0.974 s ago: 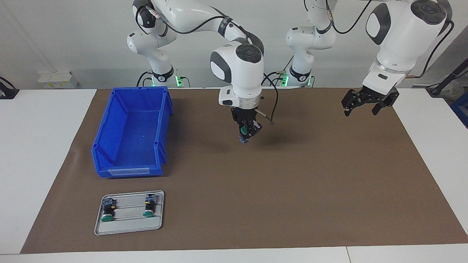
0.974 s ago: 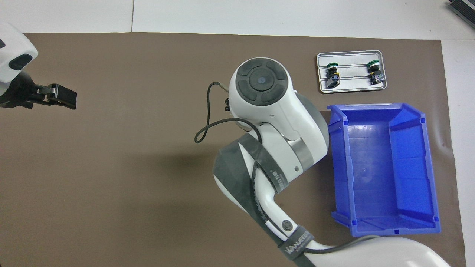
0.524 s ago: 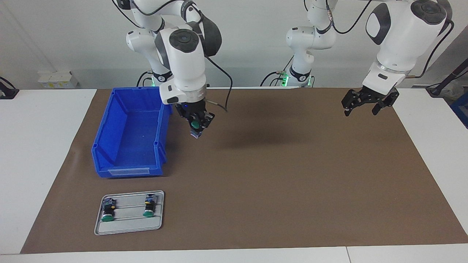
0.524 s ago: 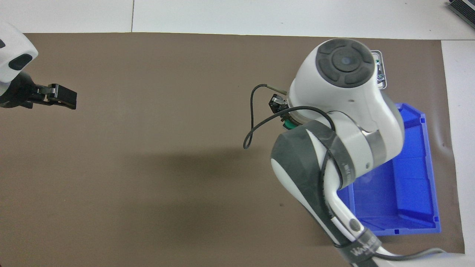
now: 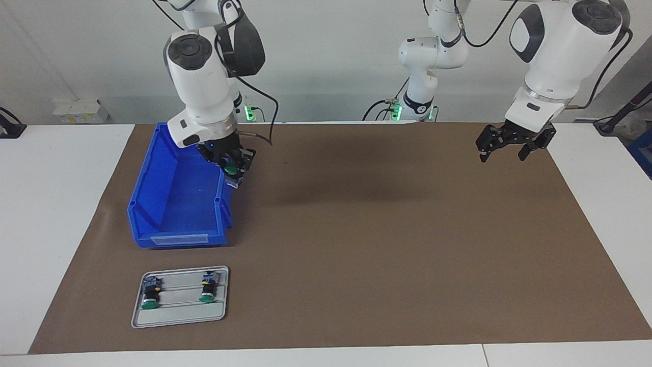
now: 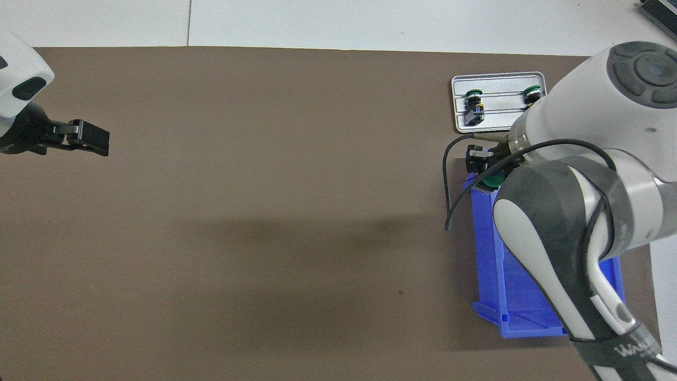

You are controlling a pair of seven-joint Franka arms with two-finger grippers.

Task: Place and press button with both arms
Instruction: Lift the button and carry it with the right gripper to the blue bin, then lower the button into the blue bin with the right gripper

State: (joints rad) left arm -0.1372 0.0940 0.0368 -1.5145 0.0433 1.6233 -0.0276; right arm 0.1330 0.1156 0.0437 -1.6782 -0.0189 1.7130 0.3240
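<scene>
While two arms are showing in the facing view, three buttons are countable: two lying on the grey tray (image 5: 179, 297) at 7 o'clock, one button (image 5: 232, 169) clamped in the right gripper (image 5: 233, 171), hanging over the blue bin (image 5: 153, 193) wall. At 2 o'clock the left gripper (image 5: 513, 148) is waiting, jaws apart, holding nothing. Overhead, the right arm is bending over the bin at 4 o'clock, pinching the button's green cap; the left gripper is sitting at 9 o'clock.
</scene>
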